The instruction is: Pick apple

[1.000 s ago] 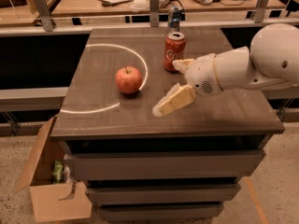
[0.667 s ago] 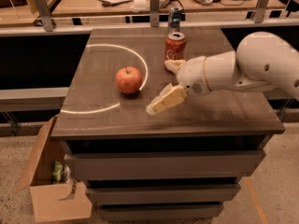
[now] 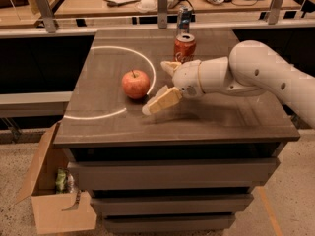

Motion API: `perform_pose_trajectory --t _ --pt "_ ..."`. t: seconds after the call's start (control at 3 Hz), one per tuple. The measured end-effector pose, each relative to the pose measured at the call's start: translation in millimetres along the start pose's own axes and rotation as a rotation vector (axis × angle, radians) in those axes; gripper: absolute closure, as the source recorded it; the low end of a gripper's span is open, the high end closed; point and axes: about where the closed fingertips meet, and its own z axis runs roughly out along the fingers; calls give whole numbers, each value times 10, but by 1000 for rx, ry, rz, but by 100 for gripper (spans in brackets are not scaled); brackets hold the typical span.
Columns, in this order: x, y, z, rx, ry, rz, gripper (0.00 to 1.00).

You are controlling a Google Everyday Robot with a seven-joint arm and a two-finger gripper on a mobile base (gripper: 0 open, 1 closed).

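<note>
- The round red-orange apple (image 3: 136, 84) with a short dark stem sits upright on the dark brown counter (image 3: 231, 122), inside a thin white curved line (image 3: 147, 63) marked on the top.
- The white arm's end effector (image 3: 155, 87) hovers low just to the right of the apple, its two tan fingers (image 3: 165, 100) spread wide and holding nothing.
- A red soda can (image 3: 184, 47) stands behind the end effector.
- An open cardboard box (image 3: 59, 208) rests on the floor at the counter's left.
</note>
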Motion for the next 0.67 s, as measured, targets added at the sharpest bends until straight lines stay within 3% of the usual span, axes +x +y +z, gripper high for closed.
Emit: perform_pose_trajectory --t 0.33,0.67 --pt "-41 -106 170 -15 -29 -8 0" --pt "-91 -149 313 -37 -44 -14 18"
